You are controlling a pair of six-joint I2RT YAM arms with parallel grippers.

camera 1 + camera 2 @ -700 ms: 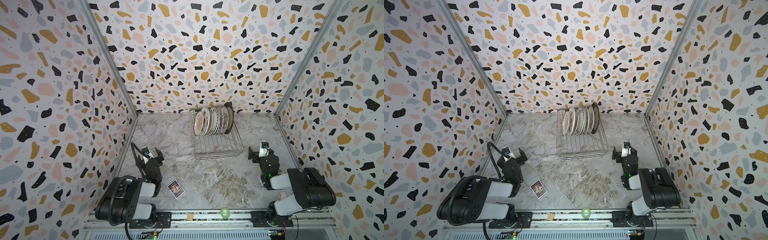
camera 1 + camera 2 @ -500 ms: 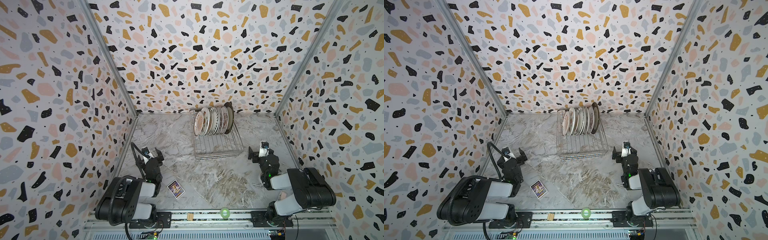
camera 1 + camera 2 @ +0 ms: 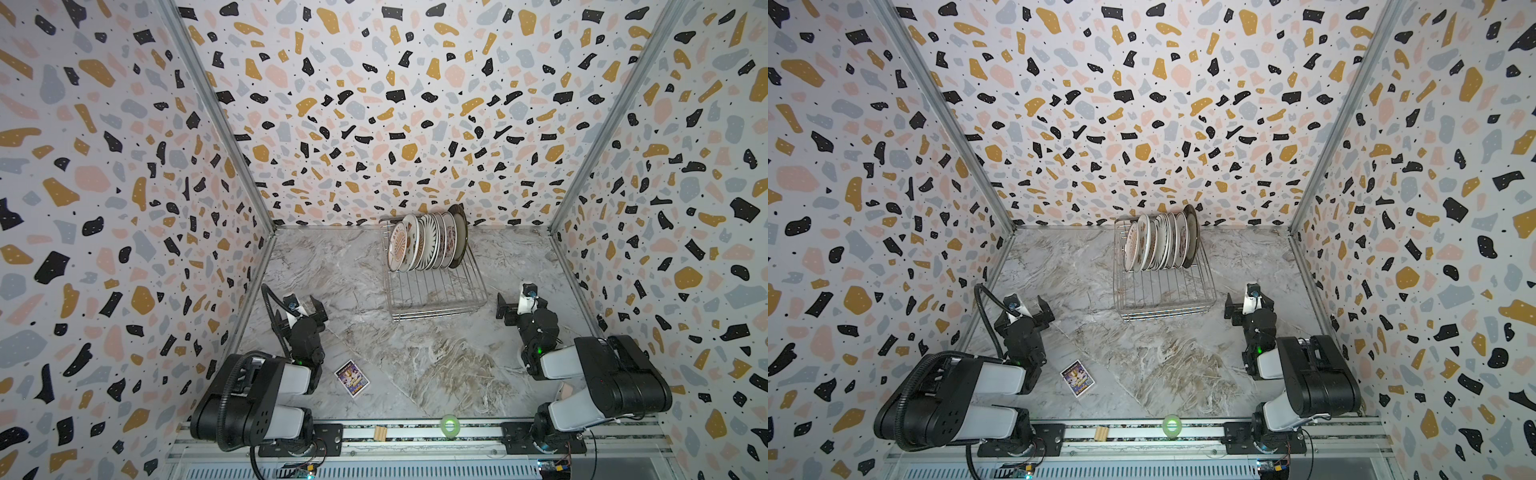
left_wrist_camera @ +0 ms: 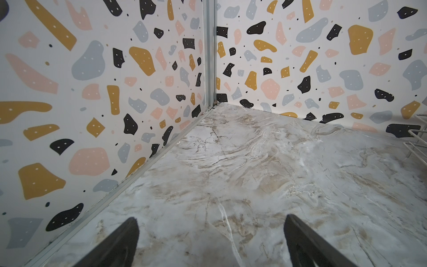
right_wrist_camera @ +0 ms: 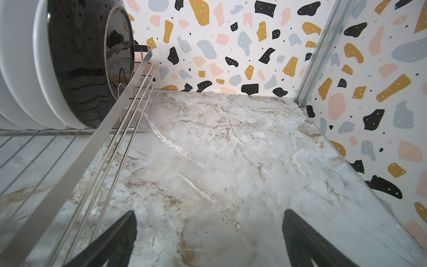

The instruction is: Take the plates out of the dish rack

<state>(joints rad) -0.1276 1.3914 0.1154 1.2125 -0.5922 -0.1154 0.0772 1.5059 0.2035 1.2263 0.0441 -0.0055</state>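
Several plates [image 3: 424, 243] [image 3: 1158, 243] stand on edge, packed together at the far end of the dish rack [image 3: 436, 309] [image 3: 1167, 312], a silver wire basket at the back middle of the marble table. The rightmost plate is dark-rimmed; in the right wrist view its glossy black back [image 5: 76, 57] shows beside white plates [image 5: 23, 69] behind the rack's rim [image 5: 115, 120]. My left gripper [image 3: 305, 305] [image 3: 1027, 305] [image 4: 210, 217] is open and empty, low at the near left. My right gripper [image 3: 515, 301] [image 3: 1241, 301] [image 5: 209, 210] is open and empty, just right of the rack's front corner.
A small purple card [image 3: 352, 378] [image 3: 1077, 378] lies on the table by the left arm. A green tape roll [image 3: 449, 426] [image 3: 1172, 426] and a wooden block [image 3: 380, 432] [image 3: 1101, 432] sit on the front rail. Patterned walls close in three sides.
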